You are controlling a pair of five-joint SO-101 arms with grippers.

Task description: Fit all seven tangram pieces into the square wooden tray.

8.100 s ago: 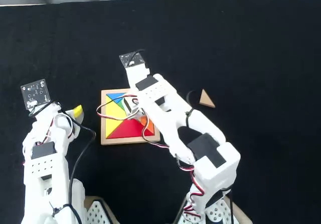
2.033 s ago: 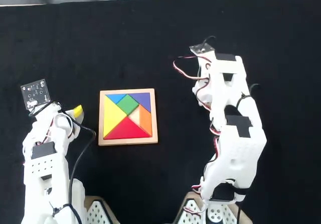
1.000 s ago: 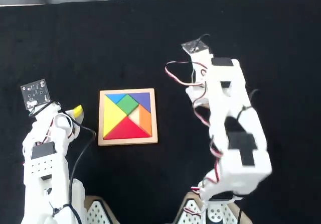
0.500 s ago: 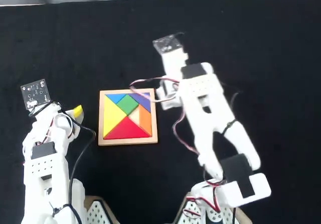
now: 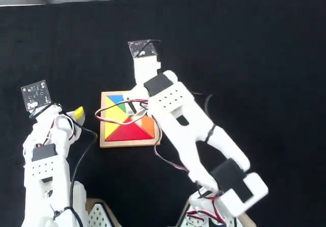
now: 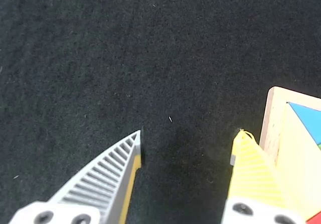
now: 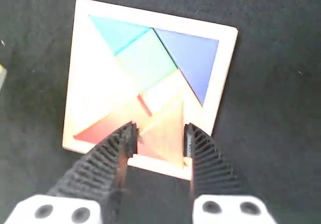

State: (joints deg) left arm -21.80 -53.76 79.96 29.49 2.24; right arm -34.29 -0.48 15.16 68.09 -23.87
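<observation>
The square wooden tray [image 5: 127, 143] lies left of the table's middle and holds several coloured pieces: blue, green, yellow, red and orange. My right gripper [image 5: 134, 108] hangs over the tray's middle. In the right wrist view it [image 7: 158, 138] is shut on a plain wooden triangle [image 7: 164, 129], held just above the tray [image 7: 226, 68] near a pale bare patch beside the green square [image 7: 145, 58]. My left gripper [image 5: 77, 114] sits left of the tray, low over the cloth. In its own view it [image 6: 189, 141] stands open with nothing between its fingers, the tray's edge [image 6: 271, 118] beside the yellow finger.
Black cloth covers the whole table. The right arm's body stretches from the front right across to the tray, with loose cables [image 5: 119, 116] draped over the pieces. The left arm's base stands at the front left.
The right arm has swung from the table's right side leftward to over the tray, and the wooden triangle seen earlier on the cloth is in its gripper. The left arm has kept still.
</observation>
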